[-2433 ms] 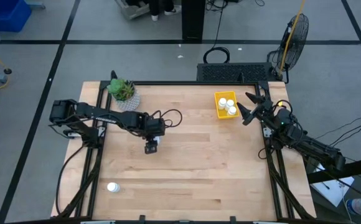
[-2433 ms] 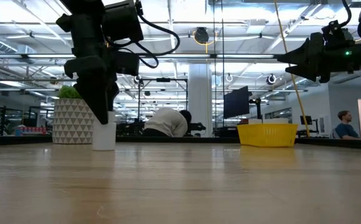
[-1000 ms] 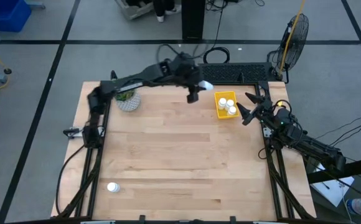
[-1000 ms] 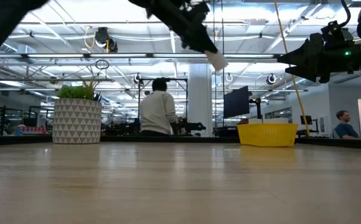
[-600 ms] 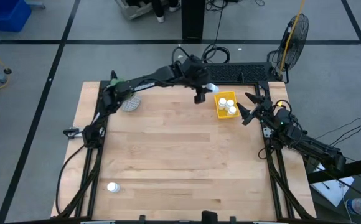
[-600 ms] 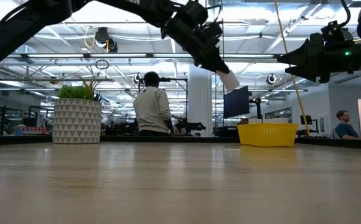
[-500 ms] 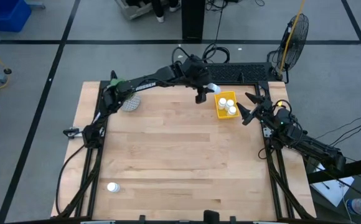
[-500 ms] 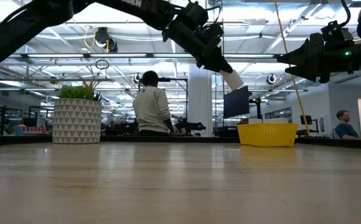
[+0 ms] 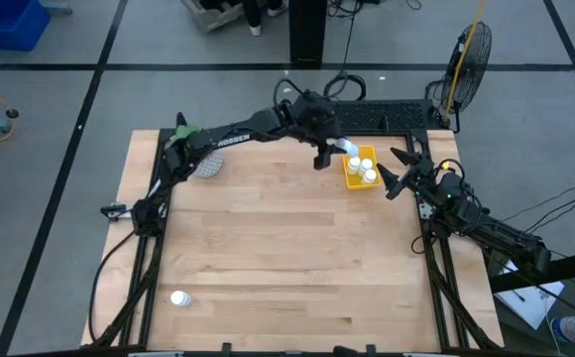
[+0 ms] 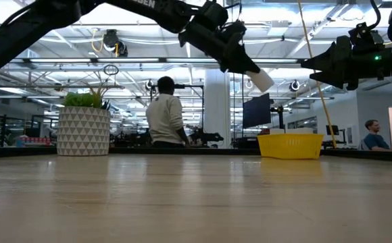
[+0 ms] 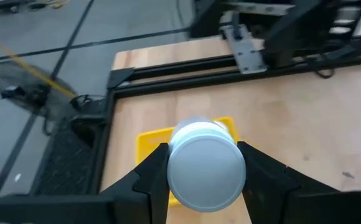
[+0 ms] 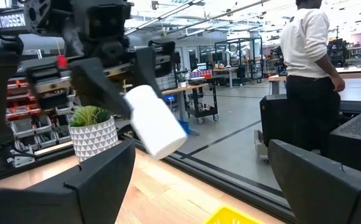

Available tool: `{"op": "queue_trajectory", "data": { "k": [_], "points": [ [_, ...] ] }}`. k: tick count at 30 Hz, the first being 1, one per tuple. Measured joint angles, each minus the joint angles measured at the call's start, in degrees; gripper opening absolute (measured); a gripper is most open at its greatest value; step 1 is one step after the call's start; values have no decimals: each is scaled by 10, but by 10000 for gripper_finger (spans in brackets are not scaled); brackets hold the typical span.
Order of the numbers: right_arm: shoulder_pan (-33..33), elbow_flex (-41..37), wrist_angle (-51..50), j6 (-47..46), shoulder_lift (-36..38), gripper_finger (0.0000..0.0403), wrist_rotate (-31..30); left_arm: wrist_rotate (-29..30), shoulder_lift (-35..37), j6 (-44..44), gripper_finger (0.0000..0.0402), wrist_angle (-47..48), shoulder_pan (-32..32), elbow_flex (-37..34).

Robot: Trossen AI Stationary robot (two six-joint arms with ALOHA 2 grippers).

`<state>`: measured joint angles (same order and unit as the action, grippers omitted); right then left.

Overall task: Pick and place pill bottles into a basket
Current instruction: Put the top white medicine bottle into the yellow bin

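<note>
My left gripper point(image 9: 333, 151) hangs above the table's far side, just left of the yellow basket point(image 9: 351, 178), shut on a white pill bottle point(image 9: 350, 149). The left wrist view looks along that bottle point(image 11: 205, 163) to the basket point(image 11: 148, 144) beyond it. Other white bottles point(image 9: 369, 170) lie inside the basket. One more bottle point(image 9: 178, 297) stands on the table near the front left corner. My right gripper point(image 9: 399, 169) waits open at the table's right edge, beside the basket. My left gripper pinches the bottle's round side wall point(image 11: 172, 169) between its two fingers point(image 11: 148, 180), which lie along the bottle. They reach slanting down from the table's left. The bottle is lifted clear and sticks out past the fingertips, its free end point(image 10: 262, 82) tilted down toward the basket.
A white patterned pot with a green plant point(image 9: 201, 157) stands at the far left, under my left arm. The wooden table has a black frame point(image 9: 268, 133) along its far edge. A person point(image 10: 165, 120) stands in the room behind.
My left gripper has carried the bottle toward the table's right edge and up, closing on the basket, and has tipped upward. Most of that motion came early; in the last half second it has kept moving. The bottle stays clear of the table.
</note>
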<state>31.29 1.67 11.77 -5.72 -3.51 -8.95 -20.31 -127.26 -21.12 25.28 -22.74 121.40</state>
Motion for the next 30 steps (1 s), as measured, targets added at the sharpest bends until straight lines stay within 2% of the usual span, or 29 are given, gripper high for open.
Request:
{"op": "queue_trajectory", "data": {
  "k": [8, 12, 14, 17, 25, 27, 30],
  "points": [
    [0, 0, 0, 0, 0, 361, 0, -2, 0, -10, 156, 4, 25, 0],
    [0, 0, 16, 0, 0, 361, 0, 1, 0, -13, 156, 42, 43, 0],
    [0, 0, 26, -7, 0, 361, 0, 22, 0, -23, 156, 73, 53, 0],
    [0, 0, 34, -56, 0, 361, 1, 61, 0, -34, 156, 115, 64, 0],
    [0, 0, 38, -288, 0, 361, 2, 68, 0, -32, 156, 160, 89, 0],
    [0, 0, 38, -309, 0, 361, 0, 69, 0, -32, 156, 166, 94, 0],
    [0, 0, 34, -289, 0, 361, 0, 82, 0, -32, 156, 170, 94, 0]
  ]
}}
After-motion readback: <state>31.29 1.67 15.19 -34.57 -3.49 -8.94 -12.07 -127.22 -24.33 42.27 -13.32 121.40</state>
